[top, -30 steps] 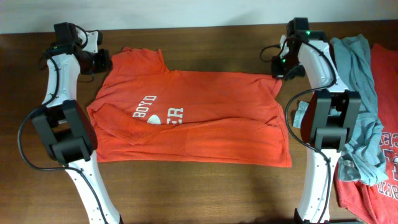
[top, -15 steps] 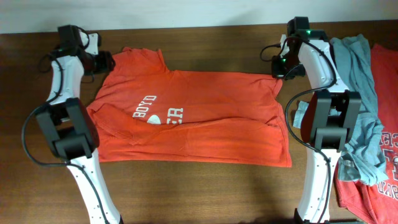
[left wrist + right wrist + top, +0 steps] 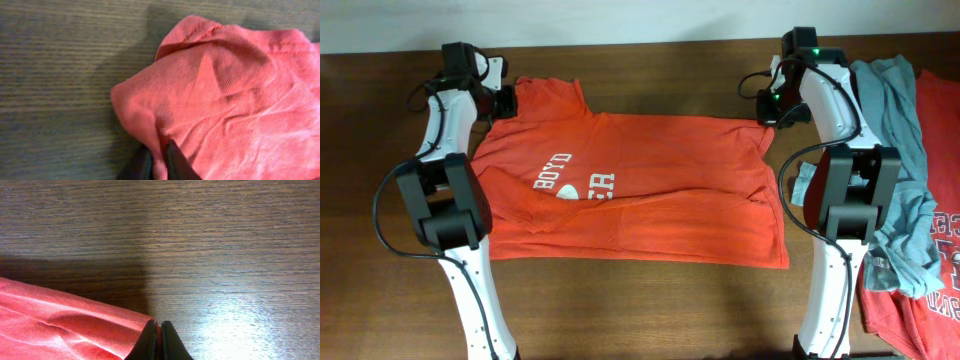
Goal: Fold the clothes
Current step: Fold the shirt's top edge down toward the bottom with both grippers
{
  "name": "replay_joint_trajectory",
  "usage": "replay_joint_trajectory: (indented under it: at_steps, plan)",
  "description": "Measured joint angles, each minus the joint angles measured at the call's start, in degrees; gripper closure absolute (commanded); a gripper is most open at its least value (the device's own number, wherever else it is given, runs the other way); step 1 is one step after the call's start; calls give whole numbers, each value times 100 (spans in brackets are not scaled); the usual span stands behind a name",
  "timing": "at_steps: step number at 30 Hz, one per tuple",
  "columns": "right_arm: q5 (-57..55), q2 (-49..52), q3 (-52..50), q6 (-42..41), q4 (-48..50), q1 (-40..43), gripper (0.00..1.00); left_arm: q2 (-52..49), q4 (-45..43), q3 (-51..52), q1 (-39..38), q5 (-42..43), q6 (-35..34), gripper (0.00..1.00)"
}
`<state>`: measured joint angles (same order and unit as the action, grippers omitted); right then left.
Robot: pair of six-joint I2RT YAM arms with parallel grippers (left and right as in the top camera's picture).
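Dark wood-grain table (image 3: 660,60), soft orange-red T-shirt (image 3: 650,215) spread flat, left tool (image 3: 160,162) and right tool (image 3: 159,337) pinching its rumpled edges

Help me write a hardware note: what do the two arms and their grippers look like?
The left arm and right arm have white links joined by boxy black joint housings, with black cables looping alongside. The right arm shows small green lights. The left gripper and right gripper have dark, tapering fingers.

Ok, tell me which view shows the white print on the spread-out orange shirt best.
Overhead: the white print shows on the orange shirt. Left wrist shows only its bunched cloth, right wrist only an edge; no lettering in either.
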<state>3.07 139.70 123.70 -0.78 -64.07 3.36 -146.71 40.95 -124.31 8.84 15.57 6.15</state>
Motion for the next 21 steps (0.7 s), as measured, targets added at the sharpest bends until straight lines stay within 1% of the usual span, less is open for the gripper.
replay_joint_trajectory:
  at_steps: [3,11,15,21]
  plan:
    - [0,0,0,-2,-2,0,96,0,68,-15,26,0,2,99]
    - [0,0,0,-2,2,0,96,2,640,-306,59,-133,7,99]
    - [0,0,31,0,-17,4,96,55,1086,-555,68,-173,7,99]
    - [0,0,468,98,-328,26,96,461,1613,-608,96,-195,7,100]
